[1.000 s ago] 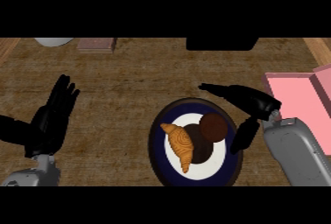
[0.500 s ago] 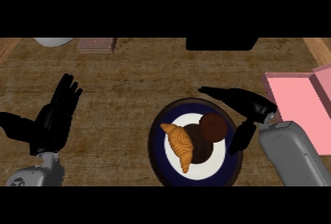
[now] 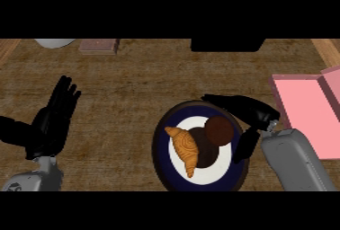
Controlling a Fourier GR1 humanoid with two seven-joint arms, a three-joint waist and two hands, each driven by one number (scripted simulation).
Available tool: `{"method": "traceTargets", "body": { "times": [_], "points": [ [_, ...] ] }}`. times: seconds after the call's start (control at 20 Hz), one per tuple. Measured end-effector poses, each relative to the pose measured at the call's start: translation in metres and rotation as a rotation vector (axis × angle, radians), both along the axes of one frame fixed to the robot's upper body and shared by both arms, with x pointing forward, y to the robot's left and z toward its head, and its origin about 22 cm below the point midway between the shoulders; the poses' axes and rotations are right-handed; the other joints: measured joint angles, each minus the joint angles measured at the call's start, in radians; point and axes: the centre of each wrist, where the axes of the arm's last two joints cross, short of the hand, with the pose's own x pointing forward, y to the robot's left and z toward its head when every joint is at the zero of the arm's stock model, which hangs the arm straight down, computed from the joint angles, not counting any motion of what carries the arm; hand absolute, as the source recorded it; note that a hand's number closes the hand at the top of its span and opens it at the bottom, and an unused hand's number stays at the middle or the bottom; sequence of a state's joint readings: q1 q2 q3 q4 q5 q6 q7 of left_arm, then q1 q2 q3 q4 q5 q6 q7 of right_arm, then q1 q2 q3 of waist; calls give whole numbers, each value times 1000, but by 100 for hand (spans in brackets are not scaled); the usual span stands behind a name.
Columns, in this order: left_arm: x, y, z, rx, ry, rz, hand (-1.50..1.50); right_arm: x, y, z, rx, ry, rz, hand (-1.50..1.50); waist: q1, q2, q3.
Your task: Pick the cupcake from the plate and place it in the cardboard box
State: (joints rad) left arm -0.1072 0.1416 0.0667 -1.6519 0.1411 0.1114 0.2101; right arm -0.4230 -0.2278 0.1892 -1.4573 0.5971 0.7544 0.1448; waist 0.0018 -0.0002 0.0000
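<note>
Right hand (image 3: 249,112) fingers spread, empty, flanking cupcake (image 3: 218,130) on plate (image 3: 161,134); closing may nudge nearby croissant (image 3: 185,148). Left hand (image 3: 53,121) released, resting.

Dark brown cupcake (image 3: 218,129) sits on the plate (image 3: 161,134) near its right rim. Open pink box (image 3: 305,114) lies at the counter's right edge.

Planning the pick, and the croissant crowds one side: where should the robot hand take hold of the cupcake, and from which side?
Probably round the cupcake's upper right rim, coming from the right. The croissant lies close on its left, while the right side faces the plate's rim, where the right robot hand hovers, thumb and fingers spread.
</note>
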Motion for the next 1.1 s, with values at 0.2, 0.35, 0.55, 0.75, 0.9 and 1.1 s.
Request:
{"method": "traceTargets", "body": {
  "times": [0.2,0.35,0.55,0.75,0.9,1.1],
  "points": [
    [-1,-4,4,-3,-4,-4,0,0,5,-10,-9,7,4,-150,1,0,0],
    [-4,-5,5,1,-2,-1,0,-1,8,-16,-13,4,1,-150,1,0,0],
    [-1,-7,6,-1,1,-1,0,2,12,-28,-19,4,2,-150,1,0,0],
    [0,-6,5,-6,-1,-6,0,6,9,-29,-20,-9,16,-150,1,0,0],
    [0,0,5,-5,1,-6,0,5,2,-33,-23,-18,23,150,1,0,0],
    [1,3,2,-2,2,-8,0,0,5,-36,-27,-84,76,150,1,0,0]
  ]
}}
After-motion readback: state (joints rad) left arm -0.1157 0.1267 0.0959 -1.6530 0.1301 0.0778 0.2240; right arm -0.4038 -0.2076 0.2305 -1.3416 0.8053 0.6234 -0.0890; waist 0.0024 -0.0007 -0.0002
